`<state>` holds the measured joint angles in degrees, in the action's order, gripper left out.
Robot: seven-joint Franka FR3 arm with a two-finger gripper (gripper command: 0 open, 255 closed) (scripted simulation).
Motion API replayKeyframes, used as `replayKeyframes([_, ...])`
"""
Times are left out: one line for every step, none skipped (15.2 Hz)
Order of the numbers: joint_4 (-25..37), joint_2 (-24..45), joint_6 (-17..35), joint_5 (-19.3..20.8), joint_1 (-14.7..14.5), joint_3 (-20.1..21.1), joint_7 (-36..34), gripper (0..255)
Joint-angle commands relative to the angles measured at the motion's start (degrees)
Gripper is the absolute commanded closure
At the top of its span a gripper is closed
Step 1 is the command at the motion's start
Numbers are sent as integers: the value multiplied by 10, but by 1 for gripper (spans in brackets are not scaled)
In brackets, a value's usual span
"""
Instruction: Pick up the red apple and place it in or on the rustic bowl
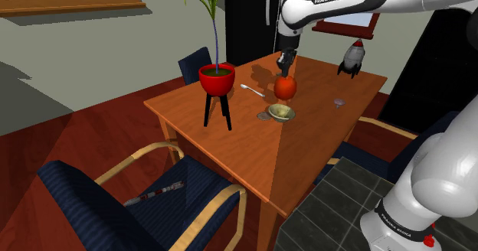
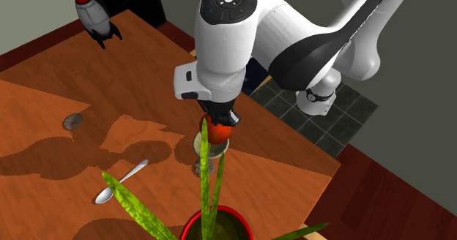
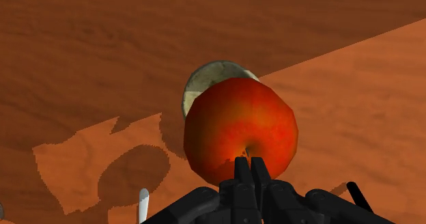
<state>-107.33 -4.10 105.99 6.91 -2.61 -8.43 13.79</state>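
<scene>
The red apple (image 1: 285,87) (image 2: 218,131) (image 3: 239,130) hangs in the air over the wooden table (image 1: 230,131), with my gripper (image 1: 286,66) (image 2: 220,118) (image 3: 244,164) shut on its top; in the wrist view the two fingers pinch together at the stem dimple. Right under the apple sits the small pale greenish bowl (image 1: 281,112) (image 2: 196,144) (image 3: 205,79), partly hidden behind the fruit. There is a gap between the apple and the bowl.
A red plant pot (image 1: 217,79) (image 2: 217,227) on a black stand rises close by, its long leaves crossing before the gripper. A spoon (image 1: 252,89) (image 2: 121,181), a toy rocket (image 1: 352,58) (image 2: 94,13) and a small grey disc (image 1: 338,102) (image 2: 72,121) lie on the table. Blue armchairs (image 1: 115,203) surround it.
</scene>
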Motion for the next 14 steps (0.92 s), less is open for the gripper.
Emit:
replayKeyframes([-14,1,15,0,0,0,-1,255])
replayKeyframes([-21,1,23,1,0,-1,-2,255])
replayKeyframes([-28,2,30,1,1,-1,-2,255])
replayKeyframes([-35,2,38,1,1,-1,-3,255])
replayKeyframes([-42,3,45,1,1,-1,-4,255])
replayKeyframes([-48,4,53,1,1,-1,-5,255])
replayKeyframes([-54,5,59,2,1,-1,-5,255])
replayKeyframes([-54,5,59,2,1,-1,-5,255])
replayKeyframes([-54,5,59,2,1,-1,-5,255])
replayKeyframes([-54,5,59,2,1,-1,-5,255])
replayKeyframes([-54,5,59,2,1,-1,-5,255])
replayKeyframes([-54,5,59,2,1,-1,-5,255])
replayKeyframes([-54,5,59,2,1,-1,-5,255])
replayKeyframes([-54,5,59,2,1,-1,-5,255])
